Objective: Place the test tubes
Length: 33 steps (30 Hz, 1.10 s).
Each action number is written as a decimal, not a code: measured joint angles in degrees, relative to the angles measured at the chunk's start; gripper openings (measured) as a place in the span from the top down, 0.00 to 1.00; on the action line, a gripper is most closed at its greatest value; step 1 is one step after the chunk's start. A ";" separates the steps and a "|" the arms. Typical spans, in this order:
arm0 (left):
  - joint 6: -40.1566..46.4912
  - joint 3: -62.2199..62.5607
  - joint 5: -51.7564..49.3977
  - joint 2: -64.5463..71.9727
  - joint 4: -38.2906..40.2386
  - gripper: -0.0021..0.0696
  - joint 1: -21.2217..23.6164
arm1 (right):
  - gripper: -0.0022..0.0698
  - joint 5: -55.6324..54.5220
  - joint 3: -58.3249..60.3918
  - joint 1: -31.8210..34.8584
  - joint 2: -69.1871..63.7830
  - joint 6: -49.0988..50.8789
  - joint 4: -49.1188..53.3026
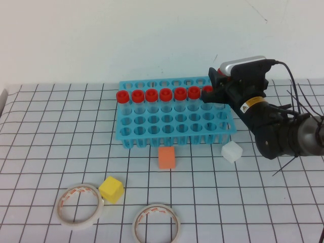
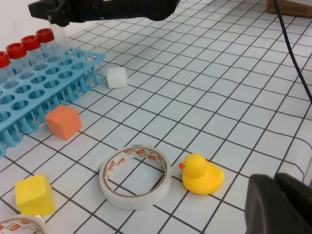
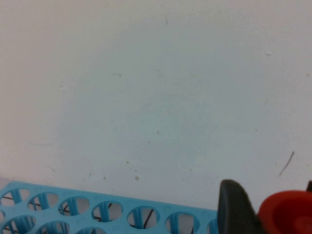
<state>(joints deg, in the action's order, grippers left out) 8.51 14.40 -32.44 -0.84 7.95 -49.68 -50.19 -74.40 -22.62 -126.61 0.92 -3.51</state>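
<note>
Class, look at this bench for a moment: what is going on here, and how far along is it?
The right gripper is closed on a red-capped clear test tube at the right end of a row in the blue plastic tube rack. Seven matching tubes already stand in that row to its left. The left gripper is shut, holds nothing, and sits low over the gridded table near a yellow rubber duck.

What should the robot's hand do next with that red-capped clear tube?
Probably lower the right gripper further, then let go: its red-capped clear test tube seems higher than its neighbours in the blue plastic rack. The shut left gripper idles near the yellow rubber duck.
</note>
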 joint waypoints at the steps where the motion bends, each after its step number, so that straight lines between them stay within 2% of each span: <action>1: 0.00 0.00 0.00 0.00 0.00 0.97 0.00 | 0.60 0.00 0.00 0.00 0.00 0.00 0.00; 30: 0.00 0.00 0.00 0.00 0.00 0.97 0.00 | 0.60 5.10 -0.10 0.00 -0.09 0.09 -1.96; 33: 0.00 0.00 0.00 0.00 0.00 0.97 0.00 | 0.49 5.21 -0.10 0.00 -0.09 0.09 -2.10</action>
<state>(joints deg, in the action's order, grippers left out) 8.51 14.40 -32.44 -0.84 7.95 -49.68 -44.99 -74.50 -22.62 -126.70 1.01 -5.61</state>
